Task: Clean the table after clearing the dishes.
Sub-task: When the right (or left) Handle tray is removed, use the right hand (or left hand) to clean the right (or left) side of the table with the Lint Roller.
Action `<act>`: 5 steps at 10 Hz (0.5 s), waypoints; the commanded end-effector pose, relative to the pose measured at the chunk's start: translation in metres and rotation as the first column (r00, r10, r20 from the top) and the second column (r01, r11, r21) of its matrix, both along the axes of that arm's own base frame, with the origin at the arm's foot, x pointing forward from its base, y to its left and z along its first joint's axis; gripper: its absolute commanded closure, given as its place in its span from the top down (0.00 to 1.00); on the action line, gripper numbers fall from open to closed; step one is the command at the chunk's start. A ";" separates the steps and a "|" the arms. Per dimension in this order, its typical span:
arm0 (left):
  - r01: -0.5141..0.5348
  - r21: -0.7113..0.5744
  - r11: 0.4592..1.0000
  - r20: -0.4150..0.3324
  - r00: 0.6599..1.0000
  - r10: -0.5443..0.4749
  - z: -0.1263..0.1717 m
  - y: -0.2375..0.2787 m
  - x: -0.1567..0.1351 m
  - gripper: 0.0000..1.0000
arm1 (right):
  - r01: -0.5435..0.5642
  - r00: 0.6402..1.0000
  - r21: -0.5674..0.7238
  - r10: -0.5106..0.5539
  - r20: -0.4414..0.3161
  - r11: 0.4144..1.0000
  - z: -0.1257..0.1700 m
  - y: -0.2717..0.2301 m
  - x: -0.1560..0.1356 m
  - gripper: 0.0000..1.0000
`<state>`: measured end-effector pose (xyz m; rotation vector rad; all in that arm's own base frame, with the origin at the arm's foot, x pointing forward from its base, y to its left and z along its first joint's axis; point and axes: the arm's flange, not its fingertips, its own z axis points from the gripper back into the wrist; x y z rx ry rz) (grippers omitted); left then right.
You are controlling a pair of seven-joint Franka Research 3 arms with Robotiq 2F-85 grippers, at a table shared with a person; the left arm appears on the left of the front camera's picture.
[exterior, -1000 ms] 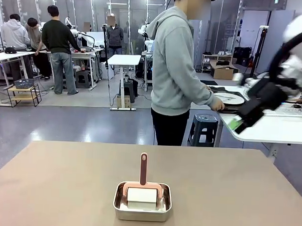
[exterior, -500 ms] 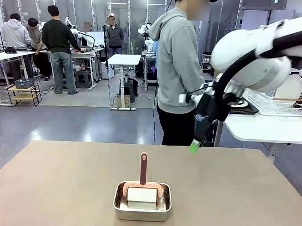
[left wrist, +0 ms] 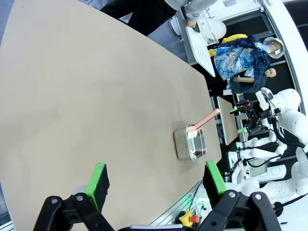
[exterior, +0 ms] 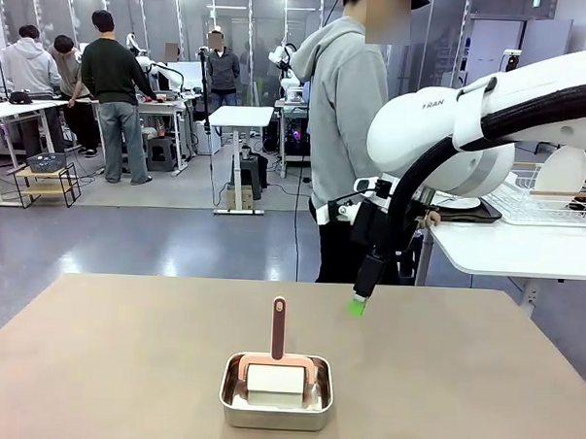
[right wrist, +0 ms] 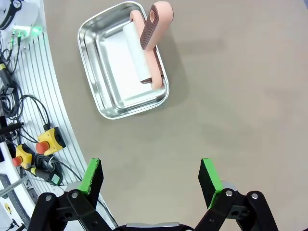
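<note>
Right gripper [right wrist: 149, 175]: my fingers stand apart and hold nothing, above the table [exterior: 112, 348] near the steel pan [exterior: 230, 400].
Left gripper [left wrist: 155, 177]: my fingers are likewise apart and empty, high over the table's edge.
Pan contents: a white roller, its pink handle [exterior: 279, 328] upright.
Dishes: a white plate [exterior: 461, 202] on a dark tray [exterior: 473, 214], on the white side table [exterior: 525, 251] beside the person [exterior: 350, 135].

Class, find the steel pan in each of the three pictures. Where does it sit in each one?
Front view: steel pan at bottom centre.
Left wrist view: the pan lies right of centre.
Right wrist view: the pan lies at upper left.
Shared landmark: the pink handle sticking out of the pan.
</note>
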<state>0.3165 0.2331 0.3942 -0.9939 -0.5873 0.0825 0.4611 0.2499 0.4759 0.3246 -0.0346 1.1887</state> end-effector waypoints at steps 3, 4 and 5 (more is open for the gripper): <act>0.004 -0.013 1.000 0.005 1.000 -0.004 0.001 0.001 -0.002 1.00 | 0.010 1.000 0.017 -0.010 -0.020 1.000 0.004 -0.002 -0.002 1.00; 0.004 -0.013 1.000 0.005 1.000 -0.004 0.001 0.001 -0.002 1.00 | 0.010 1.000 0.017 -0.010 -0.020 1.000 0.004 -0.002 -0.002 1.00; 0.004 -0.013 1.000 0.005 1.000 -0.004 0.001 0.001 -0.002 1.00 | 0.010 1.000 0.017 -0.010 -0.020 1.000 0.004 -0.002 -0.002 1.00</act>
